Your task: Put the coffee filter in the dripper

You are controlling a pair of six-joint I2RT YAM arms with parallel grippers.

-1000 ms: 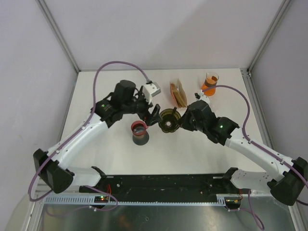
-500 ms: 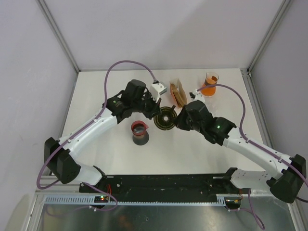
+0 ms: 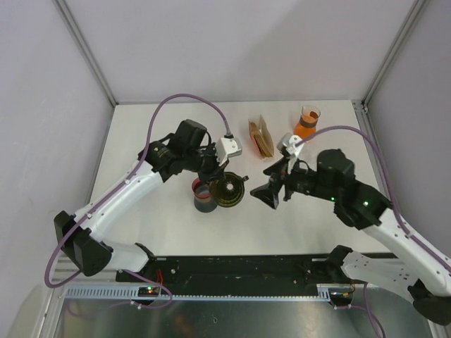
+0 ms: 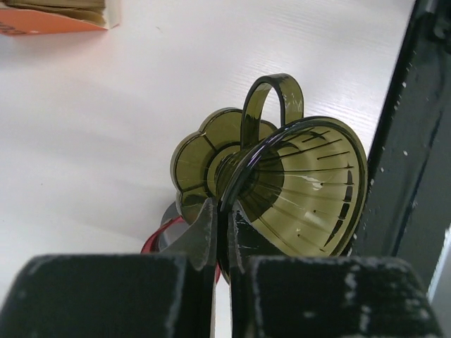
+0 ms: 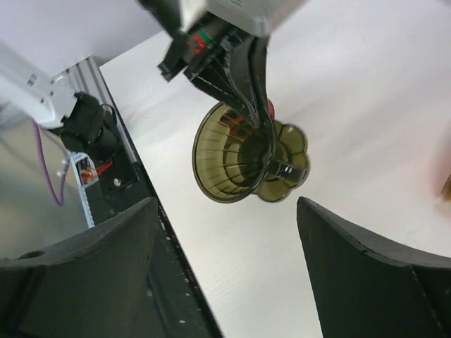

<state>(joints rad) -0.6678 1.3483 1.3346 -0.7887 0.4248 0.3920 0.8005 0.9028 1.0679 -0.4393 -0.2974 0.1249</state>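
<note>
Two arms meet over the middle of the white table. The left gripper is pressed together on the rim of the green see-through dripper and holds it tilted, wide side up, just right of the grey cup with a red rim. In the left wrist view its fingers pinch the thin rim, the dripper opens toward the lower right of the frame, and the handle loop stands up at the top.

The right gripper is spread wide and apart from the dripper, at its right. In the right wrist view its two dark fingers frame the lower corners, and the dripper hangs between them higher up, held from above by the left gripper.

The coffee filters stand as a brown stack at the upper middle of the table, near its back edge and well apart from the dripper. A glass beaker of orange liquid stands to their right, close to the back right corner.

Bare table lies at the left edge beyond the cup, in the strip between the grippers and the black rail at the bottom, and to the right of the right arm. Grey walls close the back and both sides.

Marks on the orange pack at the upper left of the left wrist view are too small to read.
</note>
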